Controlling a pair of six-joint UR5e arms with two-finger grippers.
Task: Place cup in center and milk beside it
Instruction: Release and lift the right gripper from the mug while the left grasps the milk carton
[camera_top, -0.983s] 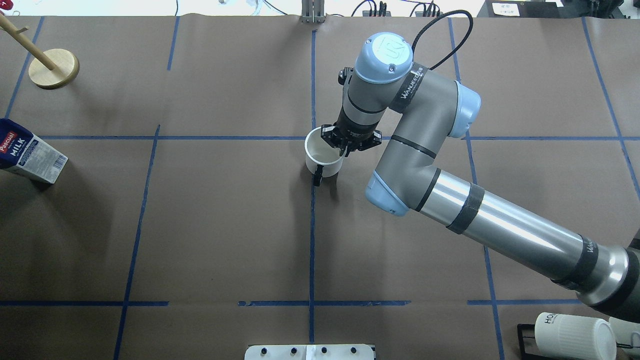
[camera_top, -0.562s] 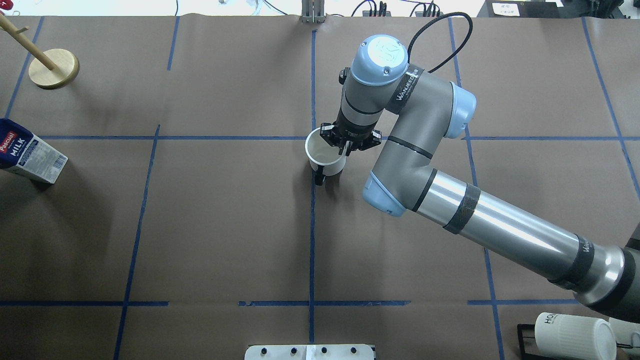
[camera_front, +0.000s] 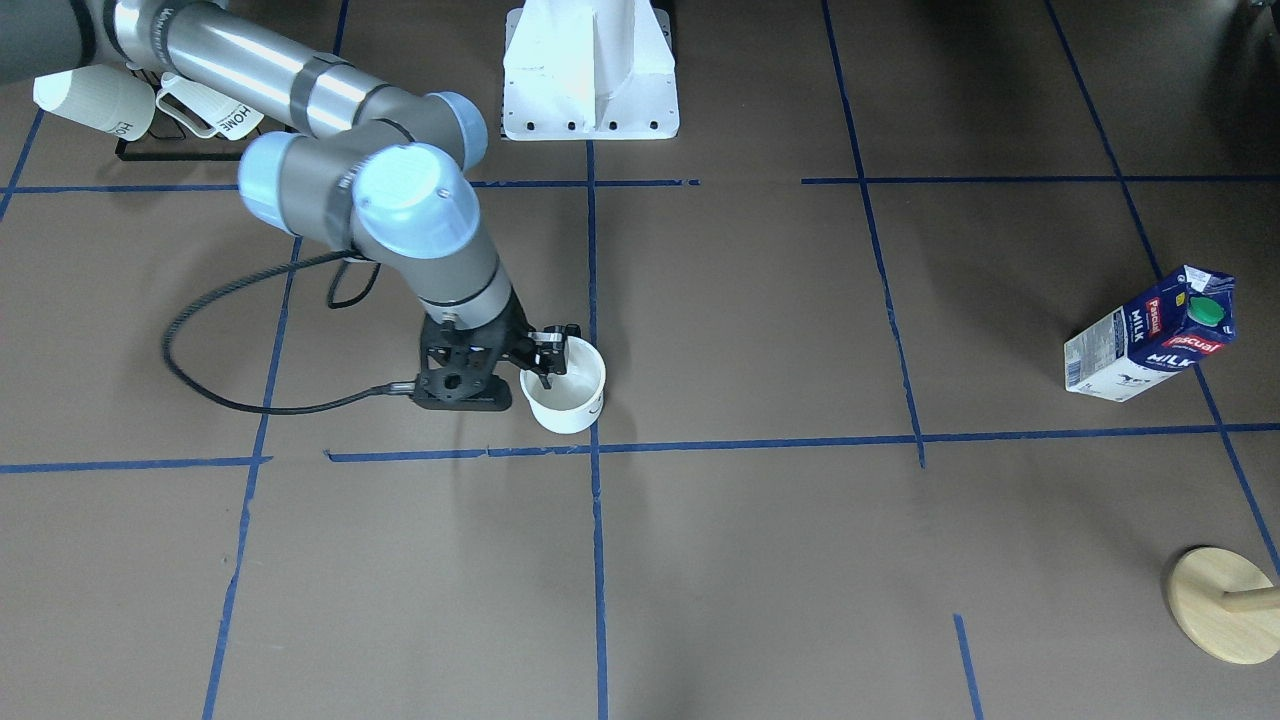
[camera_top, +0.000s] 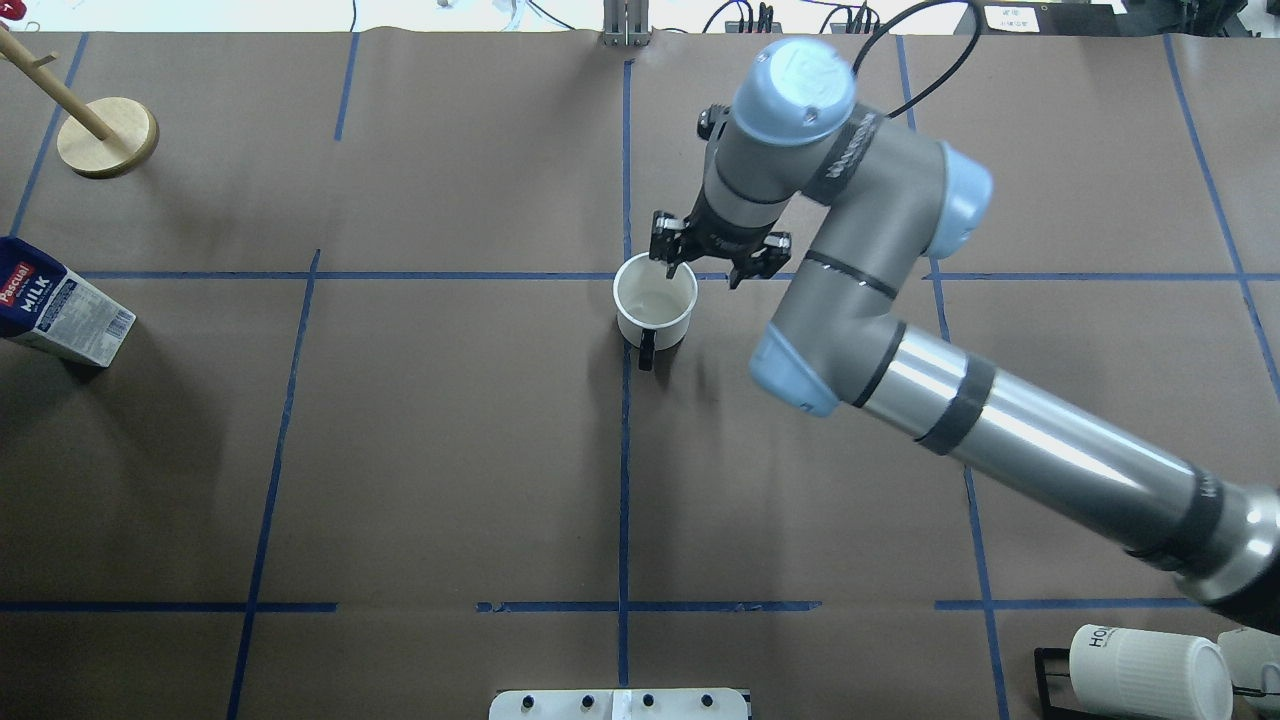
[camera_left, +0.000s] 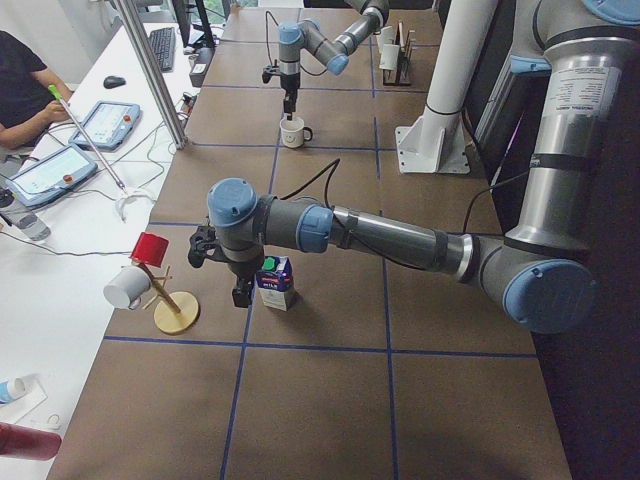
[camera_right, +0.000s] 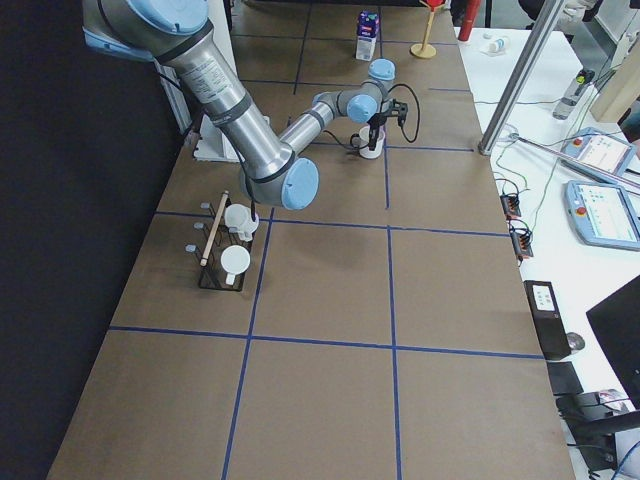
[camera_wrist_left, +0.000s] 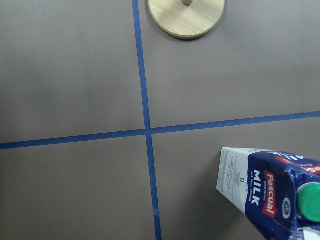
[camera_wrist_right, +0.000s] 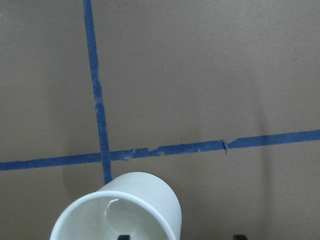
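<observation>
The white cup (camera_top: 655, 308) stands upright with its black handle toward the robot, just on the robot's side of the centre tape crossing (camera_top: 626, 276). My right gripper (camera_top: 704, 272) is opening above the cup's far right rim. In the right wrist view two fingertips (camera_wrist_right: 240, 236) show wide apart at the bottom edge, astride the cup (camera_wrist_right: 120, 210) wall. The milk (camera_top: 60, 310) stands at the table's far left edge. In the exterior left view my left gripper (camera_left: 240, 293) hangs close beside the milk (camera_left: 275, 285); I cannot tell whether it is open or shut.
A wooden mug-tree base (camera_top: 107, 137) stands at the far left back. A black rack with ribbed "HOME" mugs (camera_top: 1150, 668) sits at the near right corner. The white robot base plate (camera_front: 590, 70) is at the robot's edge. The right arm's cable (camera_front: 250, 400) loops in the air beside its wrist.
The right gripper was shut on the cup's rim. It has let go and is still opening, and the cup now stands free on the table.
</observation>
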